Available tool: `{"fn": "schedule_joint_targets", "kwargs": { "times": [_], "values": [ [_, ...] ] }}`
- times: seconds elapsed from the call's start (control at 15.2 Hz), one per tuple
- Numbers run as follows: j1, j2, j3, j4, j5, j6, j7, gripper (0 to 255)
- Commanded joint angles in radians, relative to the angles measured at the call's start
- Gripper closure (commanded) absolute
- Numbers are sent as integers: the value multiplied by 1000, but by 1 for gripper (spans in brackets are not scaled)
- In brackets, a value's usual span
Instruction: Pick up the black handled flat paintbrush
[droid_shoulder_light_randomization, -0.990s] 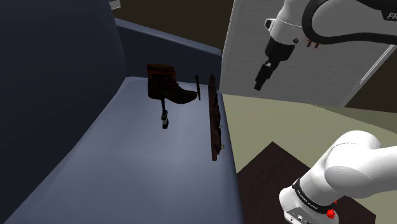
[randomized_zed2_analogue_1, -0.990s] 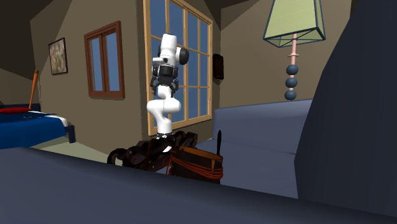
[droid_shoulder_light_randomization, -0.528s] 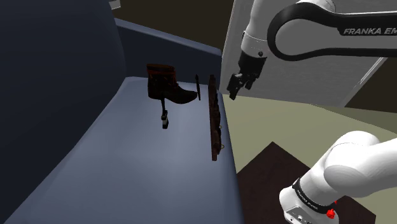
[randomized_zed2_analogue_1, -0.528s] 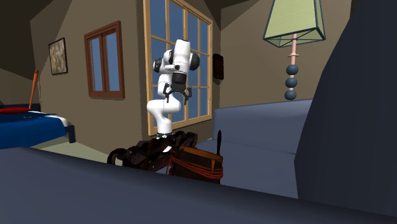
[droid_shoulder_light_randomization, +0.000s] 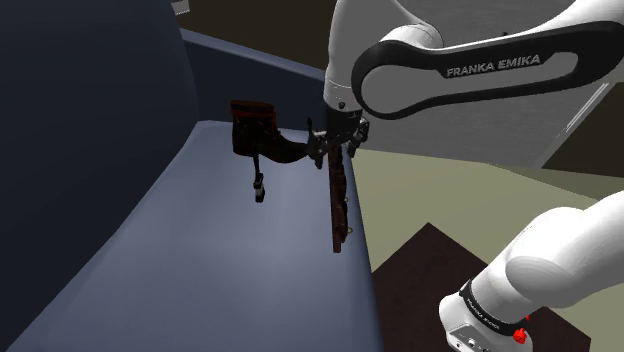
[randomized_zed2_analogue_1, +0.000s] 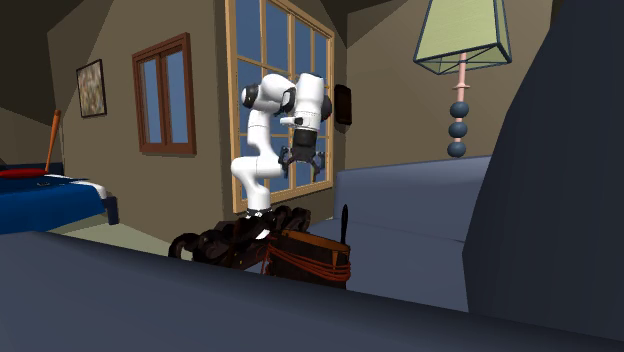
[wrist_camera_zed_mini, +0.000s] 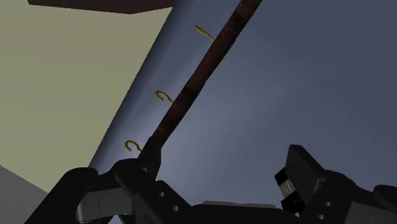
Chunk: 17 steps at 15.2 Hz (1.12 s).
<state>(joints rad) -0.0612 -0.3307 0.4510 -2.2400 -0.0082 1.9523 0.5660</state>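
The paintbrush (droid_shoulder_light_randomization: 259, 183) lies on the blue-grey cushion (droid_shoulder_light_randomization: 230, 260), a thin dark handle with a grey band and a dark tip, just in front of a brown boot (droid_shoulder_light_randomization: 258, 135). My gripper (droid_shoulder_light_randomization: 335, 150) hangs open over the far end of a long brown hook rack (droid_shoulder_light_randomization: 336, 200), apart from the brush and toward the shoulder view's right of it. In the wrist view the open gripper (wrist_camera_zed_mini: 219, 178) has nothing between its fingers, and the left fingertip (wrist_camera_zed_mini: 137, 170) overlaps the rack (wrist_camera_zed_mini: 197, 76). From the second exterior view the gripper (randomized_zed2_analogue_1: 303, 170) points down with its fingers apart.
A thin dark stick (droid_shoulder_light_randomization: 311, 135) stands between the boot and the rack. The rack runs along the cushion's edge, with olive floor (droid_shoulder_light_randomization: 450, 200) beyond it. A tall dark backrest (droid_shoulder_light_randomization: 80, 150) bounds the cushion on the shoulder view's left. The stand (droid_shoulder_light_randomization: 480, 320) sits at lower right.
The arm has swung down and toward the shoulder view's left, bringing the gripper from high above the floor to just over the rack's far end. The things on the cushion have not moved.
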Motion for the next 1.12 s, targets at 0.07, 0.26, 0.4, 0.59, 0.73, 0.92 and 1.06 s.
{"fn": "schedule_joint_targets", "kwargs": {
  "times": [0.07,0.26,0.4,0.59,0.73,0.92,1.06],
  "values": [
    [-23,131,59,74,-43,34,156,0],
    [-33,270,100,167,-108,49,310,0],
    [-28,367,115,237,-159,50,411,0],
    [1,513,115,355,-235,39,551,0],
    [29,607,103,442,-278,25,633,0],
    [80,746,73,587,-329,-4,735,0],
    [117,836,48,694,-353,-28,791,0]
  ]
}}
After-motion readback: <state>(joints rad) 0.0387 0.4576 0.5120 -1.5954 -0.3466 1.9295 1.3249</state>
